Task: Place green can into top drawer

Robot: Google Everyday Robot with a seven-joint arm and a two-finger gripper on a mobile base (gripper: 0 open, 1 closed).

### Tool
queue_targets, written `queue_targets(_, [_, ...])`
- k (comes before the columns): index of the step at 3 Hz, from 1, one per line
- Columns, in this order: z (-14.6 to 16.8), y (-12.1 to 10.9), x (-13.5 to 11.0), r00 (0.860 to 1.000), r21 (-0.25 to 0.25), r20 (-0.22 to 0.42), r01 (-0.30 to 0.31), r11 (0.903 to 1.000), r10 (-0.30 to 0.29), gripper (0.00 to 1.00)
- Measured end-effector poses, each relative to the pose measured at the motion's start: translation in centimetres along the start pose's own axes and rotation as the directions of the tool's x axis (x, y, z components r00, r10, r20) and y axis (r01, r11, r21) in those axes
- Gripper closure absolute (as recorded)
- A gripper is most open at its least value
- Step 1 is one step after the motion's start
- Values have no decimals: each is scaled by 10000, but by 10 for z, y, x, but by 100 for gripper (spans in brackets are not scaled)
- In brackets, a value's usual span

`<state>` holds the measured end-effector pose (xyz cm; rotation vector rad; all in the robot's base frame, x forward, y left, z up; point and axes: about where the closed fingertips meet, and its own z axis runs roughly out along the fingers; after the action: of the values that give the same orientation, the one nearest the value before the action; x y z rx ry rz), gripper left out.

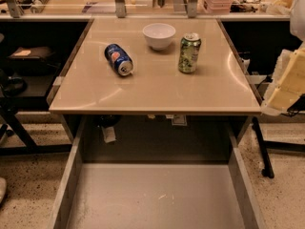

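Standing upright on the right half of the beige tabletop [157, 92], the green can [189, 53] has a white bowl [159, 35] just beside it to the left and a blue soda can [118, 59] lying on its side further left, well apart. Below the table's front edge the top drawer [152, 197] is pulled out, its grey bottom bare and its front cut off by the frame. The gripper [285, 82], pale and blocky, pokes in at the right edge, mostly cropped; whether it is spread or closed cannot be told, and nothing is seen in it. Clutter on the counter behind is indistinct.
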<state>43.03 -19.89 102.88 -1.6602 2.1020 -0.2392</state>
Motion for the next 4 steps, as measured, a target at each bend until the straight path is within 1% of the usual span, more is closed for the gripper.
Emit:
queue_targets(1, [-2, 0, -1, 10000, 59, 28, 25, 10000, -26, 0])
queue_targets(2, [1, -14, -13, 9983, 686, 455, 325, 9971, -357, 0])
queue_targets(3, [18, -35, -25, 9874, 1415, 1286, 735, 9872, -919, 0])
queue_targets(4, [46, -57, -35, 9661, 1636, 2286, 832, 9830, -1199, 0])
